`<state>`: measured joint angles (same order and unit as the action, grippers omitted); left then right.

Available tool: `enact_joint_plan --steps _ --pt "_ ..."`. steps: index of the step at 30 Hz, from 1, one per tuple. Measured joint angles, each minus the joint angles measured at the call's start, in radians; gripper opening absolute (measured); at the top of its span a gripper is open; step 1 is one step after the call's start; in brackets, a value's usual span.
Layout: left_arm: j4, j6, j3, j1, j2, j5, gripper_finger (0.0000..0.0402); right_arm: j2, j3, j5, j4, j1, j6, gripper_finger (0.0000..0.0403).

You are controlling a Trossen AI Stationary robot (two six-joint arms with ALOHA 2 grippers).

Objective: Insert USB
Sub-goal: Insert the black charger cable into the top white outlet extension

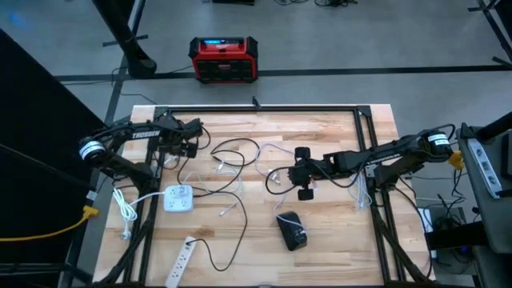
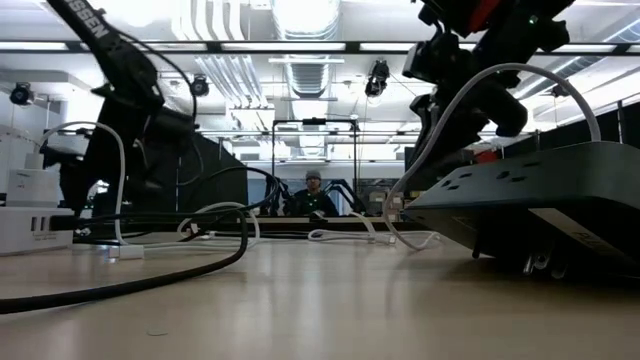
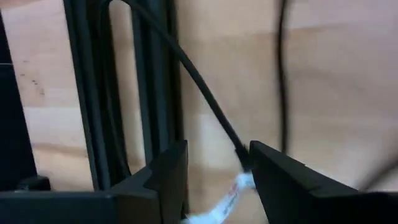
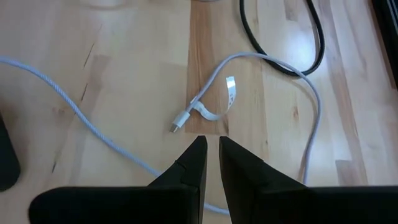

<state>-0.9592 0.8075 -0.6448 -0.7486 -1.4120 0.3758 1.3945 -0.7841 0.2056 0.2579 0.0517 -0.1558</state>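
Right gripper (image 4: 211,149): fingers drawn almost together, nothing between them, poised above the worktop (image 1: 336,240) near the centre of the high frame. Just ahead of the tips lies the white USB cable (image 4: 205,106), its plug end resting on the wood with a small white tie looped beside it (not touched by the fingers).

Left gripper (image 3: 214,165): fingers apart, with a black cable (image 3: 205,93) running down between them to a white piece at the tips; whether they press on it I cannot tell. This gripper sits at the upper left of the high frame, by the worktop's black frame rail (image 3: 155,74).

White square power hub (image 1: 178,198): lower left of the high frame, cables trailing from it.

White power strip (image 1: 182,260): bottom edge, left of centre.

Black mouse-shaped device (image 1: 291,230): below the right gripper, well apart from it.

Red and black box (image 1: 224,59): on the floor beyond the worktop, top of the frame.
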Motion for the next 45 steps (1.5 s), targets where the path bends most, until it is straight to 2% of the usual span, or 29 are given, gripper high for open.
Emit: enact_joint_plan --steps 5,10,14,19,23,30,36,39,45 --pt "0.146 -0.058 0.058 -0.032 0.004 0.006 0.0164 0.0 0.0 -0.004 -0.008 0.002 0.004 0.0029" --pt "0.18 -0.081 0.062 -0.032 0.004 0.011 0.0146 0.0 0.0 -0.004 -0.009 0.003 0.031 0.0028" --pt "0.191 -0.124 0.063 -0.033 0.003 0.0 0.0102 0.0 0.0 -0.004 -0.009 0.003 0.038 0.0029" --pt "0.192 -0.21 0.049 -0.034 -0.001 -0.025 0.0016 0.0 0.0 -0.004 -0.009 0.003 0.034 0.0028" --pt "0.168 -0.26 -0.014 -0.015 0.001 -0.043 0.0003 0.0 0.0 -0.004 -0.009 0.002 0.027 0.003" --pt "0.112 -0.381 -0.241 0.081 0.006 -0.191 0.0002 0.0 0.0 -0.004 -0.014 0.002 0.009 0.0029" --pt "0.115 -0.42 -0.414 0.166 0.006 -0.351 0.0001 -0.003 0.0 -0.004 -0.108 0.001 -0.064 0.0027" --pt "0.134 -0.429 -0.454 0.207 0.006 -0.436 0.0001 -0.028 0.0 -0.003 -0.184 0.0 -0.144 0.0029" --pt "0.213 -0.447 -0.466 0.294 0.006 -0.67 0.0001 -0.086 -0.001 -0.033 -0.429 -0.004 -0.307 0.0028"
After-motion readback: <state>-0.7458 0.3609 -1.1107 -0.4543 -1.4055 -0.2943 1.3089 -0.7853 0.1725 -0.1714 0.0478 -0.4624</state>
